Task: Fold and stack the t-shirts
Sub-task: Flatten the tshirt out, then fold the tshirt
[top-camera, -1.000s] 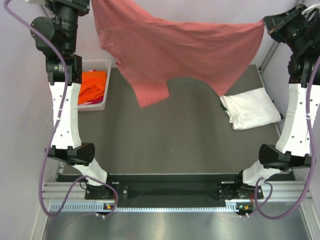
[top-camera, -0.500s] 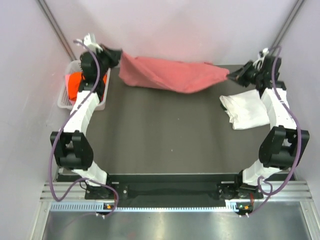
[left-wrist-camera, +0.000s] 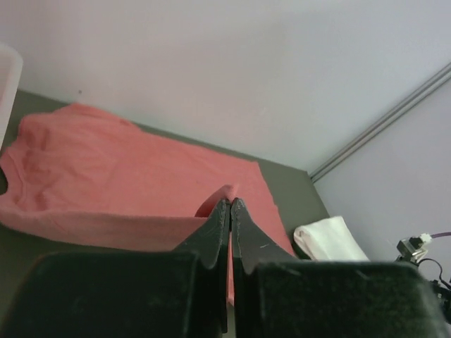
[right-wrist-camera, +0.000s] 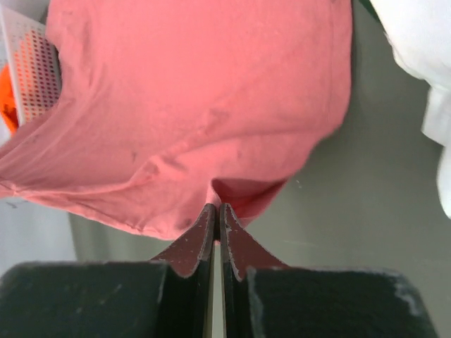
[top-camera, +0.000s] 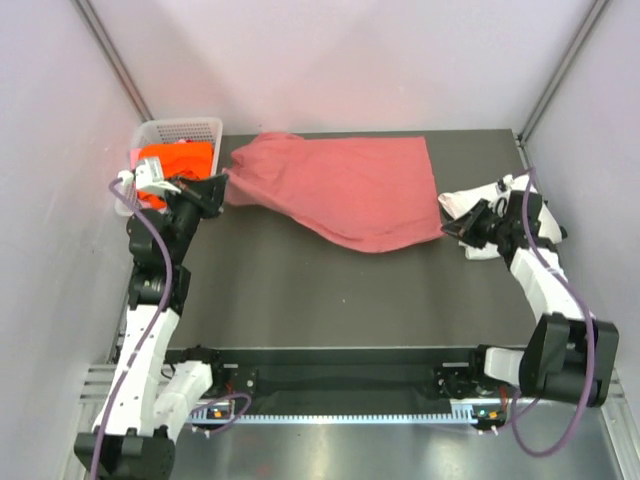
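Pink-red t-shirt lies rumpled across the far half of the desk. The left hand pinches its edge beside the mesh basket, and the right hand pinches its edge near the white t-shirt. Open desk on the near side.

Pink-red tee ahead of the left claw: soft, matt, creased cloth; tabletop beneath: dark, matt, smooth

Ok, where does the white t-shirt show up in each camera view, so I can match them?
Top external: the white t-shirt is at the right side, partly hidden by the right arm.
Left wrist: it is a small pale patch at the lower right.
Right wrist: it fills the top right corner.
Shared landmark: the pink-red t-shirt lies spread beside it in all three views.
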You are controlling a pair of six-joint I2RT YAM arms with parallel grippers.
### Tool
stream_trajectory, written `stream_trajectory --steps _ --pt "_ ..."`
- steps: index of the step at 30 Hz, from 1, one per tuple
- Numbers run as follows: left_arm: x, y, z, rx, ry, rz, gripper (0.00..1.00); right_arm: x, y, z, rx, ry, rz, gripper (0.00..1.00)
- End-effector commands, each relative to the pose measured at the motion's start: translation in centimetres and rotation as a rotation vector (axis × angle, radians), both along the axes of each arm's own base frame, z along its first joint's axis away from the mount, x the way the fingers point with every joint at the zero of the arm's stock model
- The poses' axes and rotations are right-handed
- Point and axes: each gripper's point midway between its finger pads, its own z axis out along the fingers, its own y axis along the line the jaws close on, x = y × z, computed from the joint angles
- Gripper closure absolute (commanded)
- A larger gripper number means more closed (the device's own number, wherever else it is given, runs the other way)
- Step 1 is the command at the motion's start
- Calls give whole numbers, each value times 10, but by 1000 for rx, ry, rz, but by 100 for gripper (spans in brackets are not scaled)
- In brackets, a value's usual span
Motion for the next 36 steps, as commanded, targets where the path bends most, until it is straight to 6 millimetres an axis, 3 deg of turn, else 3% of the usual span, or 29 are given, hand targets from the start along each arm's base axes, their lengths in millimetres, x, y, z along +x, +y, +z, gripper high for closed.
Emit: stream_trajectory --steps 1,2,3,4,5,7,8,10,16,18,23,30,36 --pt "-27 4 -20 29 50 13 100 -18 -13 2 -121 -72 -9 100" --pt "-35 5 -39 42 133 18 100 -26 -14 6 -142 -89 -19 100" --pt "-46 9 -43 60 160 31 100 -39 -15 -9 -152 -41 -25 100" --pt "-53 11 -42 73 180 41 100 -43 -20 -12 -185 -39 -42 100" --pt "-63 12 -60 93 262 42 100 -50 -22 -9 -198 -52 -58 100" --pt "-79 15 -60 117 273 49 100 -65 -27 -23 -227 -10 -88 100" --pt "-87 18 -71 122 318 59 100 -70 -28 -20 -237 -27 -99 100" --pt "-102 19 -65 110 300 63 100 -82 -30 -29 -250 3 -112 100" --pt "-131 21 -47 106 298 73 100 -99 -25 -22 -227 -45 -138 100" --pt "-132 23 -46 111 297 79 100 -99 -27 -23 -236 -45 -151 100" --pt "-126 22 -66 110 358 78 100 -96 -32 -34 -245 11 -163 100" --pt "-100 18 -100 98 430 60 100 -85 -40 -46 -269 54 -189 100" --pt "-78 20 -101 94 445 80 100 -72 -42 -42 -275 48 -188 100"
